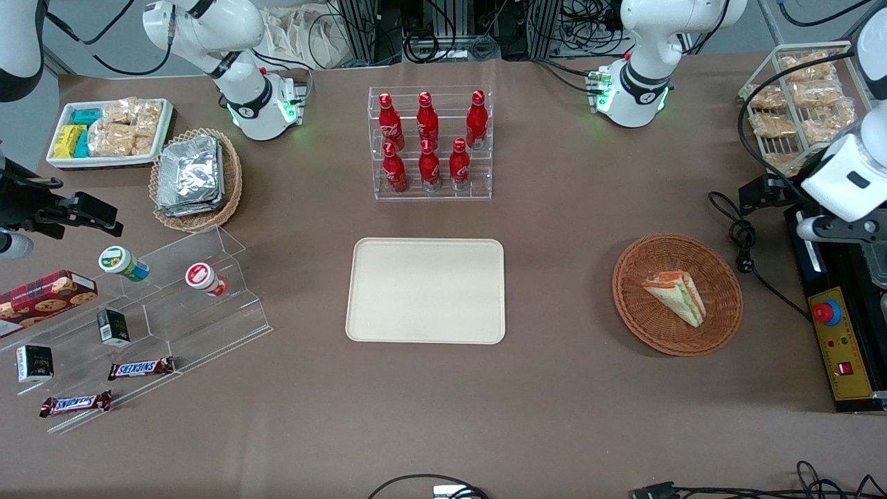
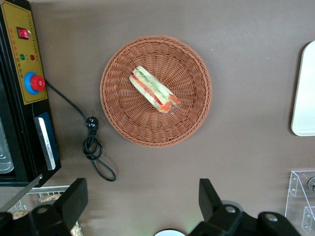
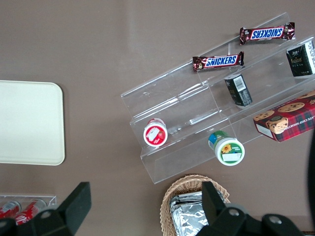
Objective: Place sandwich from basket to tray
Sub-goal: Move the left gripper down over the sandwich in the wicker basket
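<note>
The sandwich (image 1: 675,296), a pale wedge with orange-red and green filling, lies in the round reddish-brown wicker basket (image 1: 721,291) toward the working arm's end of the table. The cream-beige tray (image 1: 426,291) lies flat at the table's middle with nothing on it. My left gripper (image 1: 849,232) hangs high above the table, beside the basket and over the control box edge. In the left wrist view the gripper (image 2: 141,199) is open and empty, its fingers (image 2: 74,201) wide apart, with the sandwich (image 2: 153,89), the basket (image 2: 192,113) and a tray edge (image 2: 305,93) below.
A black control box with a red button (image 1: 838,346) and a coiled black cable (image 1: 745,253) lie beside the basket. A wire rack of snack packets (image 1: 797,104) stands farther back. A rack of red bottles (image 1: 429,142) stands farther than the tray. An acrylic stepped shelf (image 1: 138,312) stands toward the parked arm's end.
</note>
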Controlling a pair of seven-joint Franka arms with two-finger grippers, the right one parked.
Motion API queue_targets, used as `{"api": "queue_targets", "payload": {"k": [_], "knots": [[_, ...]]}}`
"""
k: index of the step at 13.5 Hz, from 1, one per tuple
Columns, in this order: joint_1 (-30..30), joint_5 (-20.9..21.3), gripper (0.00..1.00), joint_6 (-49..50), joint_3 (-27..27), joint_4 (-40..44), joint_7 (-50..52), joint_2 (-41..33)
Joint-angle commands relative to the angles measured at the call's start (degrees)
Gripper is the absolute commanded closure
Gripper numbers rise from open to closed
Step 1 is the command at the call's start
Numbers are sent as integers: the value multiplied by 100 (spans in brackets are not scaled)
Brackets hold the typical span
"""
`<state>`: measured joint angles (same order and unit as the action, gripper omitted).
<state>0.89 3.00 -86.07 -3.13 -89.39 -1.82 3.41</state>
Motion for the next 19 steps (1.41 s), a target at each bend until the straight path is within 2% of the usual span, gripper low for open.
{"api": "queue_targets", "payload": {"k": [1,4,8,9,10,15,17,19], "knots": [[96,43,0,152,-39,194,-21,116],[183,69,0,265,-39,343,-125,354],[481,-122,0,-92,-39,-139,302,363],[639,-428,0,-312,-39,-323,801,354],[745,-527,0,-523,-39,-508,1423,397],[694,-467,0,-2613,-47,-1948,3463,494],[615,-458,0,-3238,-91,-2275,4519,625],[378,-449,0,-3522,-83,-2276,5127,993]]}}
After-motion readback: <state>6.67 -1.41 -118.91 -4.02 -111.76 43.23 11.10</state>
